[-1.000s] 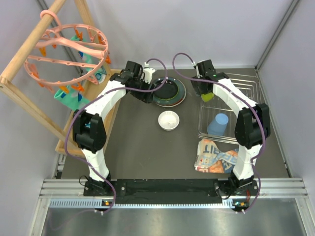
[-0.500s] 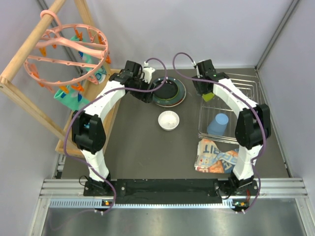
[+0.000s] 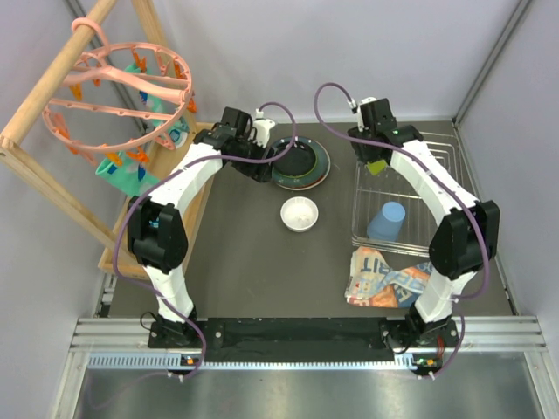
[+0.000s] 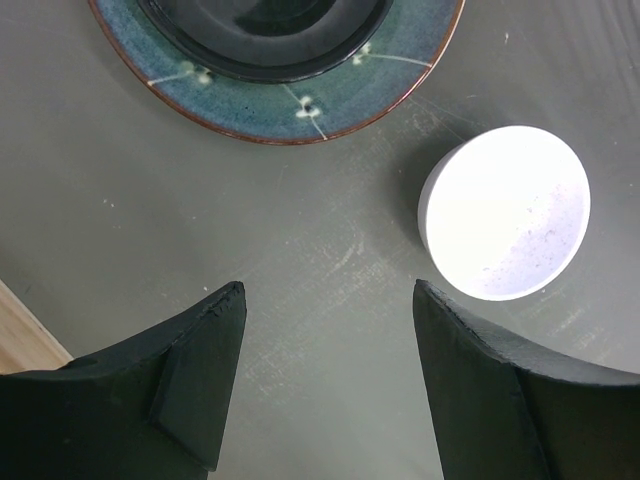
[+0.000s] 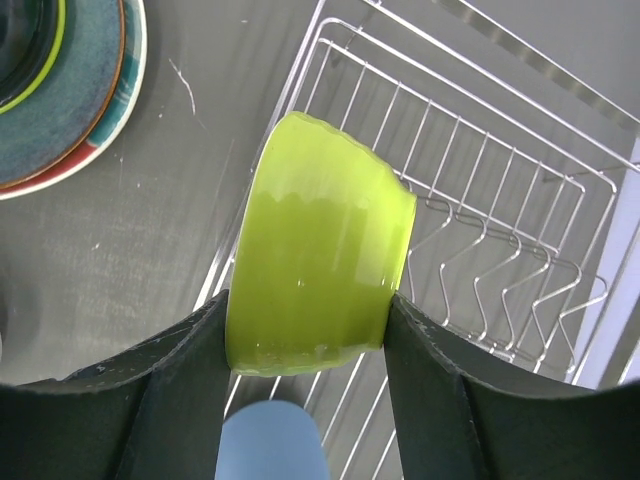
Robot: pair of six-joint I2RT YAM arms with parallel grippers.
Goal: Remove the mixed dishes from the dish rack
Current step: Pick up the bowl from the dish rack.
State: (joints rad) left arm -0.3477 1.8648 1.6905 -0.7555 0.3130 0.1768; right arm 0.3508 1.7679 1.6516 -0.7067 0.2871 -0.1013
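The right gripper [image 5: 310,305] is pinching a glossy lime-green ribbed bowl [image 5: 325,230] by its sides above the edge of the silver wire dish rack [image 5: 500,230]. The bowl is probably light, slick and breakable. The left gripper [image 4: 330,300] is hovering spread and empty.

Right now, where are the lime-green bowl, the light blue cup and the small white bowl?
lime-green bowl [image 5: 320,245]: right wrist view, outer wall.
light blue cup [image 3: 387,220]: top external view, its body.
small white bowl [image 4: 505,212]: left wrist view, inner floor.
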